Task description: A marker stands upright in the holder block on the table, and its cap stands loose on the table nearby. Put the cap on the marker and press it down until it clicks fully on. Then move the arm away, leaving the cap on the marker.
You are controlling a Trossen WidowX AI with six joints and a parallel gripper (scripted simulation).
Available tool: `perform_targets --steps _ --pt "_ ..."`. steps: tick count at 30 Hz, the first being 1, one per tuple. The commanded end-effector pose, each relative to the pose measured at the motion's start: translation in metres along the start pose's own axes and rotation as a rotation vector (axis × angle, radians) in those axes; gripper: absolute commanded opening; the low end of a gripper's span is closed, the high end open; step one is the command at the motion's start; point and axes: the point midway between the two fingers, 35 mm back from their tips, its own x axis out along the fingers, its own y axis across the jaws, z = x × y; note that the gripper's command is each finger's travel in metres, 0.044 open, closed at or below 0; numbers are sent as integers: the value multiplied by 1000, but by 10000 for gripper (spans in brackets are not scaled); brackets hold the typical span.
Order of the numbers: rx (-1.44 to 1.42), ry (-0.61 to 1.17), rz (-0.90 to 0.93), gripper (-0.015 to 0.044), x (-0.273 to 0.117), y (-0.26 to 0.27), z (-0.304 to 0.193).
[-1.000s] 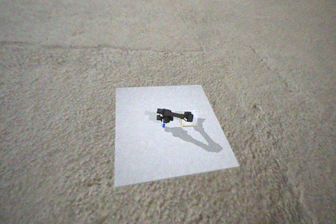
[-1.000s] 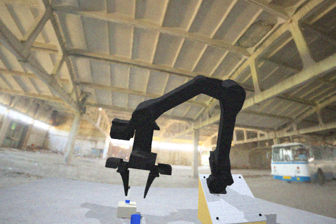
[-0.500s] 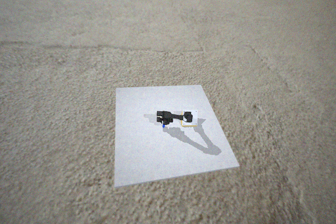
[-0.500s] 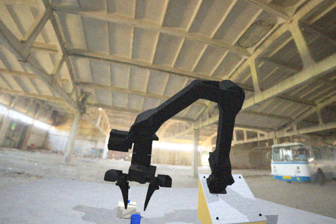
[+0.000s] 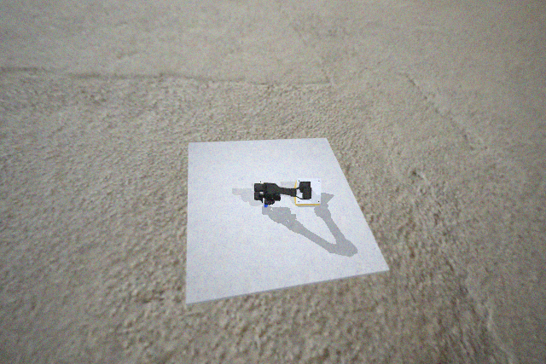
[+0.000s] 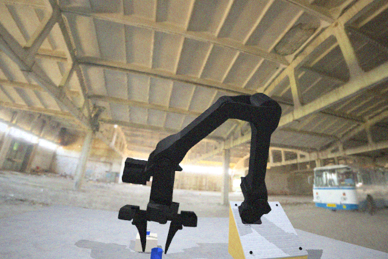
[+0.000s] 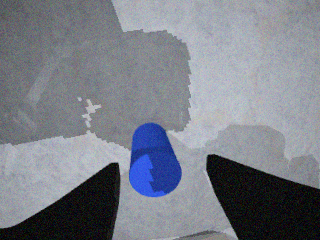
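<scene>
The blue cap (image 5: 265, 205) (image 6: 156, 253) (image 7: 154, 170) stands upright on the table. My gripper (image 6: 154, 251) (image 7: 163, 166) points down, open and empty. In the wrist view the cap shows in the gap between the fingertips, a little nearer the left one; the exterior view shows the tips around the level of its top or above it, and I cannot tell whether they reach down beside it. The cream holder block (image 6: 151, 243) is seen behind the fingers. The marker's blue band (image 6: 148, 233) shows above the block; its upper part is hidden by the gripper.
The arm's base is on a wedge-shaped mount (image 5: 315, 198) (image 6: 272, 235) with a white sloping top and yellow sides, right of the gripper in the top and exterior views. The pale table top (image 5: 229, 258) carries the arm's shadow.
</scene>
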Motion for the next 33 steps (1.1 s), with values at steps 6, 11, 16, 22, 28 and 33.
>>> perform_targets --steps 6,11,16,22,28,33 --pt "14 -5 14 237 17 4 -2" --pt "14 -6 14 237 25 4 -1" --pt "14 -7 14 237 30 5 -1" --pt "14 -7 14 145 30 5 -1" --pt "14 -7 14 105 30 5 -1" --pt "14 -6 14 13 26 4 -1"
